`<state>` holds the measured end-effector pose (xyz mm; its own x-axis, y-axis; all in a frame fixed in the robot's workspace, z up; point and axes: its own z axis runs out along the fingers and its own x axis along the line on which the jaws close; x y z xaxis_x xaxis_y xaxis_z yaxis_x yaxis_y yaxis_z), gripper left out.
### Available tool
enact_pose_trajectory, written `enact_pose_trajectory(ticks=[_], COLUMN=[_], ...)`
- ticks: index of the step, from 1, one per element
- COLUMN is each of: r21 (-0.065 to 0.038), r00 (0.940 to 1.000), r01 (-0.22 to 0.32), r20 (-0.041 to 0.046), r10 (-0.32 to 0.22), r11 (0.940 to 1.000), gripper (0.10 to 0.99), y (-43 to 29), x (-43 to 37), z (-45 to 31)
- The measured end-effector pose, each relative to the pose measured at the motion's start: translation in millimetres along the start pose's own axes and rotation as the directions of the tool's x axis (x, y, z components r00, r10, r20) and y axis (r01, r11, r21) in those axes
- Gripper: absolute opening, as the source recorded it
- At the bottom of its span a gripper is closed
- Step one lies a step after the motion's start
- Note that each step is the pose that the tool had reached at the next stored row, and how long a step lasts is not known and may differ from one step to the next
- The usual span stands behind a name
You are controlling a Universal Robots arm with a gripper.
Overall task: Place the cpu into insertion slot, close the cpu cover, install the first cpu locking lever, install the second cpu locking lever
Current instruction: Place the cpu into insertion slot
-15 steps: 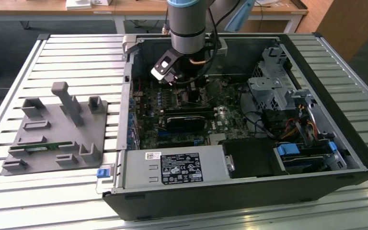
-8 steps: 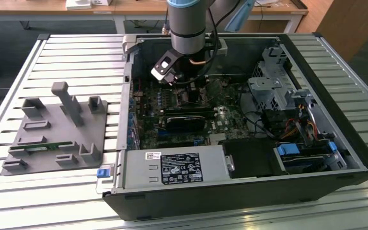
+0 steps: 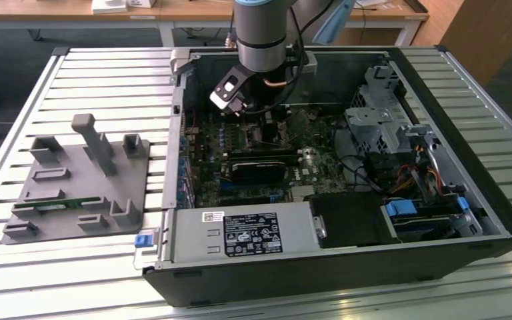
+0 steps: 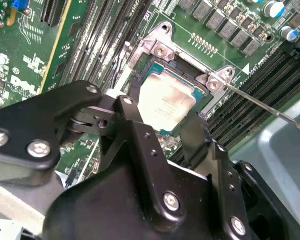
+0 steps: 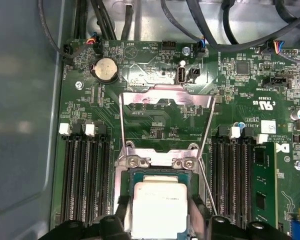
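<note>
Grey slatted table (image 3: pixel 105 67): in the exterior view, carries an open black computer case (image 3: pixel 327 273); on the exterior view's left, a grey fixture (image 3: pixel 69 187).
Arm (image 3: pixel 263 33): extends down into the case.
Gripper (image 4: pixel 160 112): in the second wrist view, directly above the insertion slot (image 4: pixel 155 60), with black fingers (image 4: pixel 140 145) spread, one on each side of the slot.
Cpu (image 4: pixel 166 100): dull silver top facing up, lying flat inside the insertion slot, between the two fingers.
Locking lever (image 4: pixel 270 107): thin silver rod slanting away from one corner of the insertion slot.
Memory slots (image 4: pixel 105 40): long dark rows flanking the insertion slot.
Gripper state: in the first wrist view, unclenched, with a narrow dark gap between each finger and the nearer edge of the cpu.
Cpu cover (image 5: pixel 166 96): swung open from the hinge edge of the insertion slot, not down over the cpu; green motherboard (image 5: pixel 160 122) seen through its window.
Coin battery (image 5: pixel 105 69): on the motherboard beyond the open cover, well apart from the insertion slot.
</note>
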<state>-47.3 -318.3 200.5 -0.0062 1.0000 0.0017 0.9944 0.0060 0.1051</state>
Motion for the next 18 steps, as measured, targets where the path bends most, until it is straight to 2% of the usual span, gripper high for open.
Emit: enact_pose_trajectory(ticks=[1, 2, 3, 4, 5, 6, 8, 9, 11, 12, 13, 18], r21=[0.000, 0.000, 0.000, 0.000, 0.000, 0.000, 0.000, 0.000, 0.000, 0.000, 0.000, 0.000], r00=[1.0000, 1.0000, 1.0000, 1.0000, 1.0000, 1.0000, 1.0000, 1.0000, 1.0000, 1.0000, 1.0000, 1.0000], r01=[0.000, 0.000, 0.000, 0.000, 0.000, 0.000, 0.000, 0.000, 0.000, 0.000, 0.000, 0.000], r20=[0.0000, 0.0000, 0.0000, 0.0000, 0.0000, 0.0000, -0.0001, 0.0001, -0.0002, -0.0004, -0.0003, -0.0001], r10=[0.000, 0.000, 0.000, 0.000, 0.000, 0.000, 0.000, 0.000, 0.000, 0.000, 0.000, 0.000], r11=[1.0000, 1.0000, 1.0000, 1.0000, 1.0000, 1.0000, 1.0000, 1.0000, 1.0000, 1.0000, 1.0000, 1.0000], gripper=[0.522, 0.522, 0.459, 0.459, 0.404, 0.404, 0.286, 0.286, 0.169, 0.169, 0.106, 0.106], y=[0.1, 0.1, 0.2, 0.2, 0.3, 0.3, 0.4, 0.4, 0.5, 0.5, 0.5, 0.5], x=[0.0, 0.0, 0.0, 0.0, 0.0, 0.0, 0.0, 0.0, 0.0, 0.0, 0.0, 0.0], z=[-0.7, -1.3, -1.8, -2.2, -2.5, -2.9, -3.4, -3.8, -4.1, -4.1, -4.2, -4.6])
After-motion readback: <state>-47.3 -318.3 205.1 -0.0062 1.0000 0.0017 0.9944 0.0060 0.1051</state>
